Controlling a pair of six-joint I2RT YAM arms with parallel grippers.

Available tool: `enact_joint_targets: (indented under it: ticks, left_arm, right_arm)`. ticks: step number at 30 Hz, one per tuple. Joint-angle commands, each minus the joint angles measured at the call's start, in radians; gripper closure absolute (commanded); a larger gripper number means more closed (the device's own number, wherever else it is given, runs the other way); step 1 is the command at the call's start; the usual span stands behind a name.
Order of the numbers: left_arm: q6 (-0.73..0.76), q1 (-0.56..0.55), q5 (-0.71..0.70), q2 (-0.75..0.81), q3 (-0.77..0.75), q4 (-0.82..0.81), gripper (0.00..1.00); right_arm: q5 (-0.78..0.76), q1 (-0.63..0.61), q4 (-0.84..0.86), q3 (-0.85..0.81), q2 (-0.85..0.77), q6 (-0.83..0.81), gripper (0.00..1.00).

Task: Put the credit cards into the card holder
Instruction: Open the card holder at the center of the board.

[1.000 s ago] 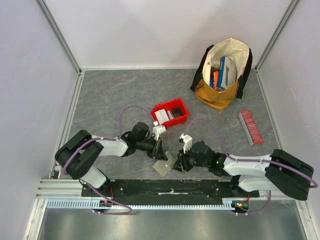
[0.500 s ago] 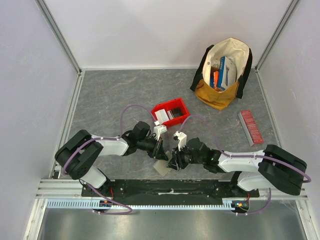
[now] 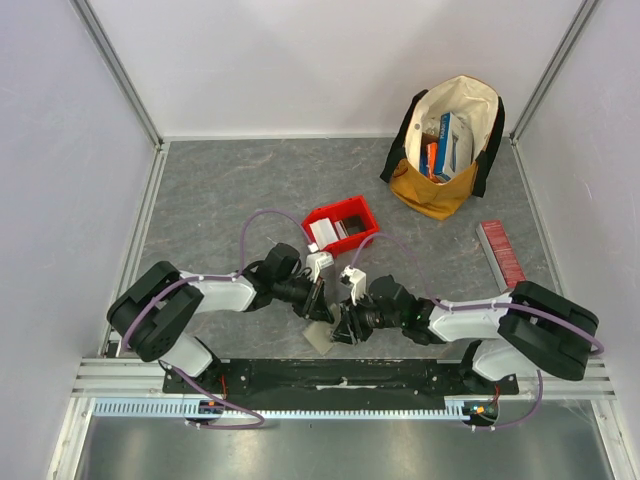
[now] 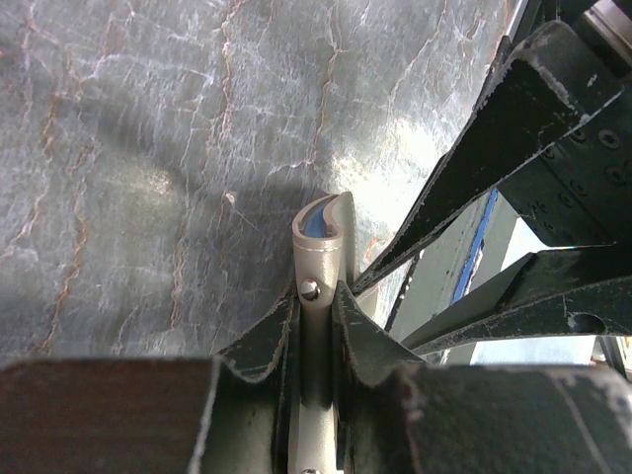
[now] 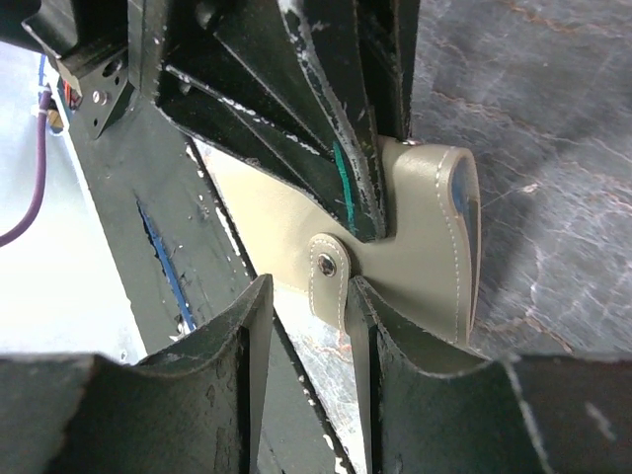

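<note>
Close to the near edge of the grey marbled table [image 3: 220,190], the left gripper [image 4: 316,296] clamps the small grey-olive folding card holder [image 4: 318,252] by one edge, apparently to steady it for the other arm. The right gripper [image 5: 314,316] straddles the holder's stitched snap strap [image 5: 331,276] with its jaws partly apart. One finger is against the strap and there is a gap at the other, so it grips nothing yet; the likely aim is to pull the flap open. A pale blue inner sleeve shows inside the holder's curled lip. Farther in, near the table's middle, white rectangular credit cards [image 3: 322,233] wait in a red plastic bin [image 3: 352,245]. A long red ribbed box [image 3: 502,253] lies by the right edge, and a cream-and-mustard tote bag [image 3: 440,190] sits at the far right corner. Compared with a second ago, the right arm has reached further left, bringing its gripper up to the card holder, while the left arm holds its place.
</note>
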State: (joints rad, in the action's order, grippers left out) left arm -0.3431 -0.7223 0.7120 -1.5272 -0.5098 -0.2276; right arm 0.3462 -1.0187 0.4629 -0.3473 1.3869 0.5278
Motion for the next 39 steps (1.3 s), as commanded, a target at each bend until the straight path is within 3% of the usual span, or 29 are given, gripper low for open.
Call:
enact_joint_targets:
  ticks: [1,7,13,17,22,28,32,33,39]
  left_arm:
    - [0.042,-0.006,-0.009,0.029,-0.038,-0.038,0.98]
    - [0.003,-0.005,-0.052,0.042,-0.032,-0.070,0.98]
    - [-0.080,-0.005,-0.104,0.050,-0.007,-0.119,0.98]
    - [-0.143,-0.005,-0.161,0.058,0.033,-0.162,0.98]
    - [-0.204,-0.005,-0.301,0.097,0.094,-0.173,0.98]
    - [-0.237,-0.003,-0.480,0.165,0.123,-0.090,0.98]
    - [-0.264,-0.003,-0.609,0.229,0.154,-0.016,0.98]
    - [-0.275,-0.002,-0.624,0.242,0.165,-0.010,0.98]
    - [-0.330,-0.003,-0.649,0.280,0.220,-0.019,0.98]
  right_arm:
    - [0.117,-0.026,0.016,-0.025,0.041,-0.011,0.57]
    - [0.132,-0.050,-0.013,-0.082,0.109,-0.025,0.58]
    - [-0.005,-0.138,-0.093,-0.147,0.176,-0.035,0.65]
    - [-0.075,-0.191,-0.130,-0.179,0.211,-0.049,0.81]
    - [-0.056,-0.257,-0.089,-0.176,0.202,-0.078,1.00]
    - [-0.082,-0.277,-0.165,-0.145,0.178,-0.075,0.99]
    - [-0.162,-0.277,-0.234,-0.075,0.104,0.001,0.80]
    - [-0.173,-0.277,-0.245,-0.059,0.084,0.024,0.71]
    - [-0.335,-0.276,-0.340,-0.035,0.050,0.132,0.61]
